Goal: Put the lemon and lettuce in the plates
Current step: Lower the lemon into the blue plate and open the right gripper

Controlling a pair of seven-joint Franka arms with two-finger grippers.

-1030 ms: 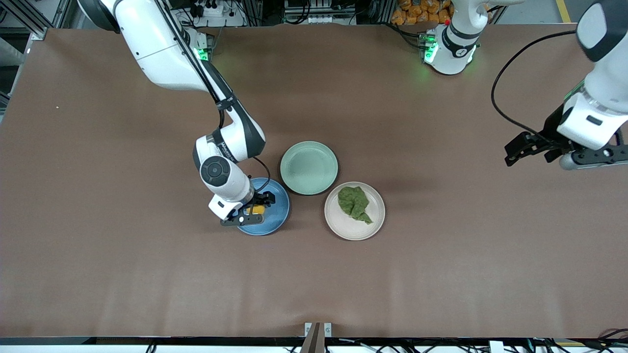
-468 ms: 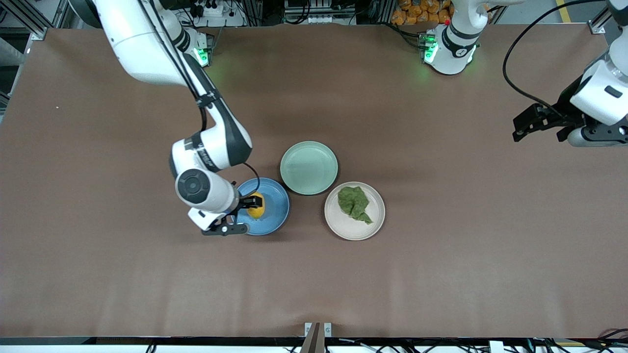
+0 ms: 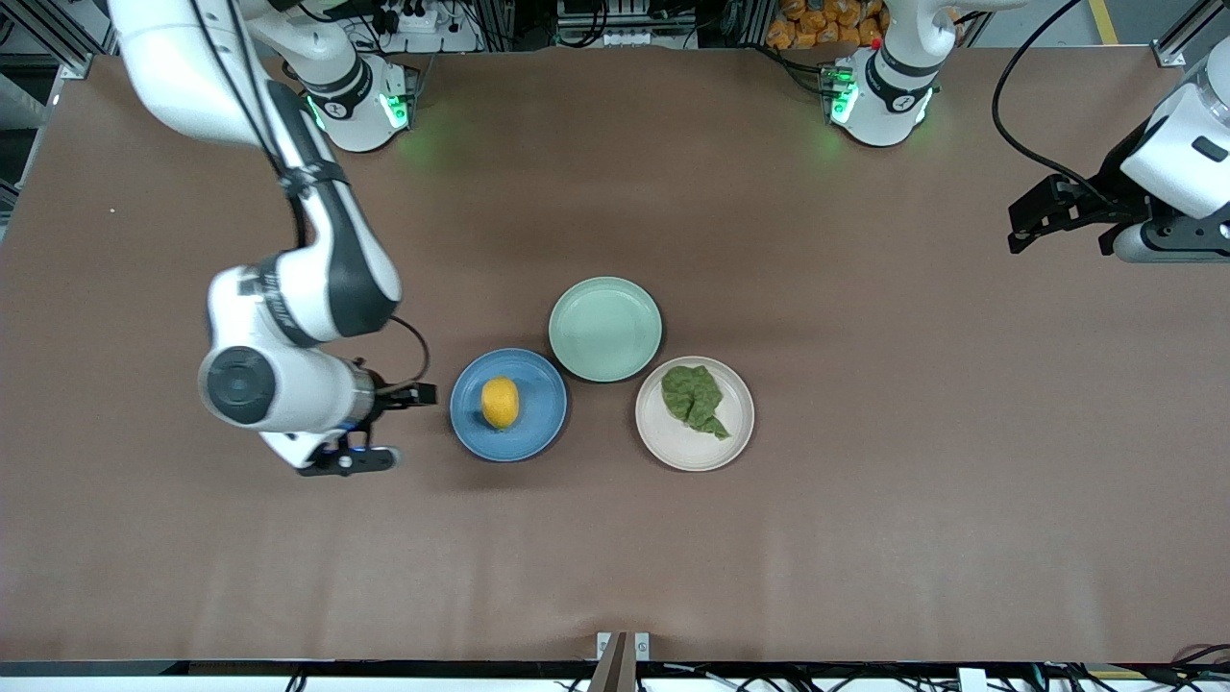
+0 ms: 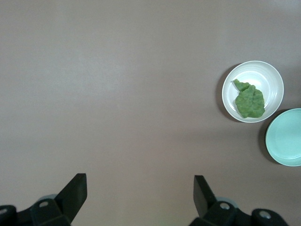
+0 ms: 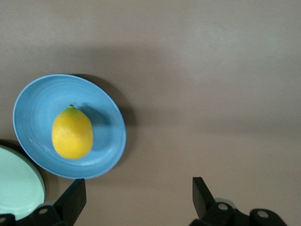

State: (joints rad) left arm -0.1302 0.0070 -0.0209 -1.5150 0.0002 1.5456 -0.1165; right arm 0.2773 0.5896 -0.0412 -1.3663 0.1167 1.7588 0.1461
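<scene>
I see the lemon (image 3: 500, 402) in the blue plate (image 3: 540, 434) and the lettuce (image 3: 696, 398) in the beige-white plate (image 3: 677, 452), so both jobs look done, with my right gripper (image 3: 380, 427) spread wide and empty over the table beside the blue plate and my left gripper (image 3: 1057, 213) spread wide and empty too, up over the left arm's end of the table.

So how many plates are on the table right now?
3, none apparently hidden. The blue plate holds the lemon; the beige-white plate, toward the left arm's end, holds the lettuce; the empty mint-green plate sits farther from the camera.

The brown table (image 3: 865, 481) carries three plates: blue plate (image 3: 538, 432), beige plate (image 3: 673, 447) at its three o'clock, mint plate (image 3: 605, 329) at one.
</scene>
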